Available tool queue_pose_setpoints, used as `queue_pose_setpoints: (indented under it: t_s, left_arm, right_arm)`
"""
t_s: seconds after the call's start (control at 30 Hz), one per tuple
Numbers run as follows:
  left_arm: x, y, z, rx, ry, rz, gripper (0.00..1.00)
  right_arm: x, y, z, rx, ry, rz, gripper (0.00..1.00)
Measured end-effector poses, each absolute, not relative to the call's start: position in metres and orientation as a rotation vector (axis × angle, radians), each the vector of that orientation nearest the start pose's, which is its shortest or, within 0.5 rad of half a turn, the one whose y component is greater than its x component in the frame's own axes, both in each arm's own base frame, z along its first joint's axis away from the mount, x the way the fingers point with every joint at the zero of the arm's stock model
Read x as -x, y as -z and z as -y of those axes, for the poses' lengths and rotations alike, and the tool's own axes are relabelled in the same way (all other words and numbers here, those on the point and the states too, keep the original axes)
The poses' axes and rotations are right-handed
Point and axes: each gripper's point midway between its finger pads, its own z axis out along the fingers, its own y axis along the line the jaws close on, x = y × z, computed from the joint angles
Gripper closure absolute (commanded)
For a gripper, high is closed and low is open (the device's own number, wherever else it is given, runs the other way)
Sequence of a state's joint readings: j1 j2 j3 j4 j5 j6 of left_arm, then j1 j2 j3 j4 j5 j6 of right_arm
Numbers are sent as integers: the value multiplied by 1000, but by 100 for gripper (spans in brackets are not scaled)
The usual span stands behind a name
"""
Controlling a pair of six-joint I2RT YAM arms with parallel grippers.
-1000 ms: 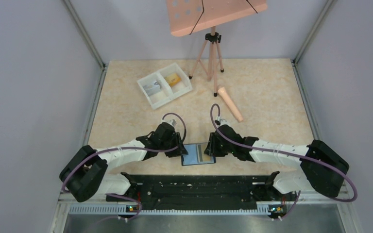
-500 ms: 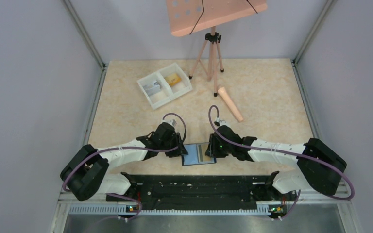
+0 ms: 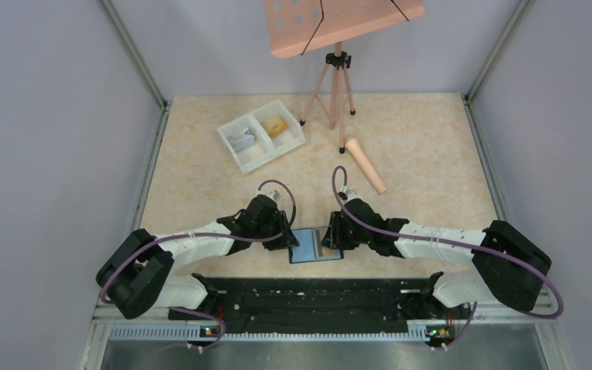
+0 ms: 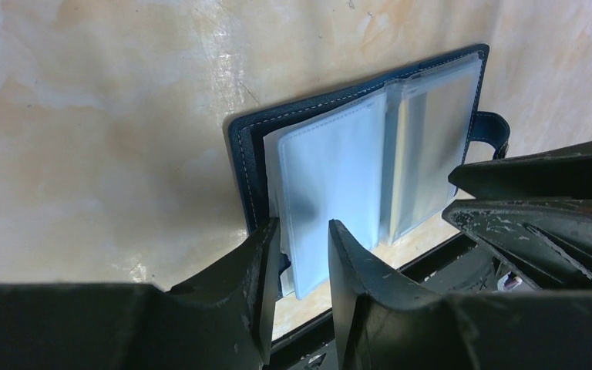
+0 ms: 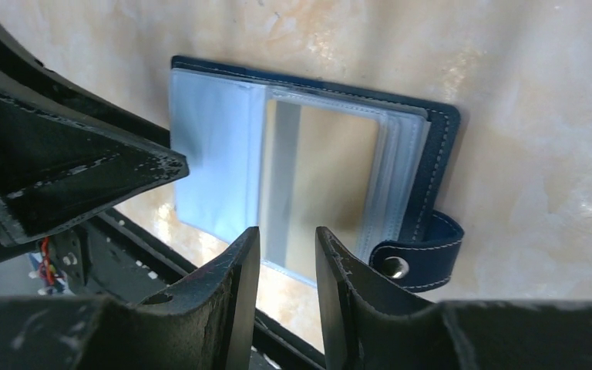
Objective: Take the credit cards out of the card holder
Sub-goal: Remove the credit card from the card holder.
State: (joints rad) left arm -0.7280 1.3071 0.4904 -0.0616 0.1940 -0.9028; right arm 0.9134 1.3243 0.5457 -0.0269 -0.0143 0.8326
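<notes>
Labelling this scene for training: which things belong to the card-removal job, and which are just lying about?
Job: card holder, yellow card, grey card, white tray, left pincer, right pincer.
Lying about: peach cylinder, tripod, peach board.

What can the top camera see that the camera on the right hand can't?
Only the top camera shows the white tray far back, with a yellow card and a grey card in it, plus the tripod and the peach cylinder. Only the right wrist camera shows the strap of the card holder, its metal snap and the clear sleeves up close. Both show the card holder lying open, the right gripper at one side and the left gripper at the other.
</notes>
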Motion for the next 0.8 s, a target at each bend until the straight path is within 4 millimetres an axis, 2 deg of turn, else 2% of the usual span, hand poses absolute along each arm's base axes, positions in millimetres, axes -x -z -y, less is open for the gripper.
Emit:
queue_pose_setpoints:
  t_s: [0.23, 0.57, 0.8]
  left_arm:
    - [-177, -30, 247, 153, 884, -2664, 66]
    - [-177, -29, 246, 155, 886, -2664, 66]
    - [-177, -29, 247, 155, 886, -2663, 66]
  right_arm:
    - [-170, -48, -286, 97, -879, -2524, 67]
    - [-170, -35, -268, 71, -755, -2563, 67]
    - [-171, -35, -266, 79, -741, -2560, 67]
